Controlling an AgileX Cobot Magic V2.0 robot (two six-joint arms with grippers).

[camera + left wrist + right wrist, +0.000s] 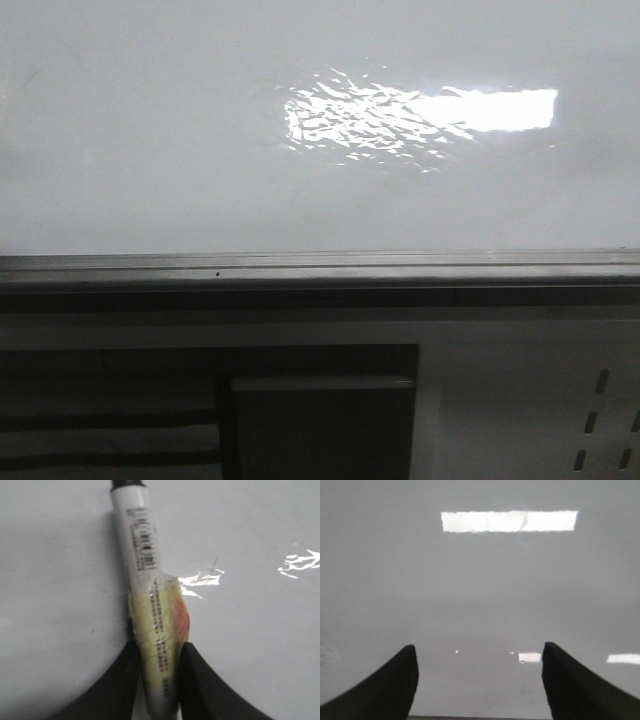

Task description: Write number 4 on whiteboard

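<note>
The whiteboard [150, 150] fills the upper front view above its grey metal edge rail [320, 268], glossy and bare; no number 4 shows on it yet. In the left wrist view the left gripper [159, 672] has its fingers [122, 680] closed narrowly on a white marker [145, 580], its lower barrel wrapped in yellowish tape [157, 620]. The marker looks light and stiff; its smooth barrel could slip, so the taped part seems the sound place to grip. The board's slick face should need only gentle tip pressure. The right gripper [479, 680] faces the board with fingers spread wide, holding nothing
</note>
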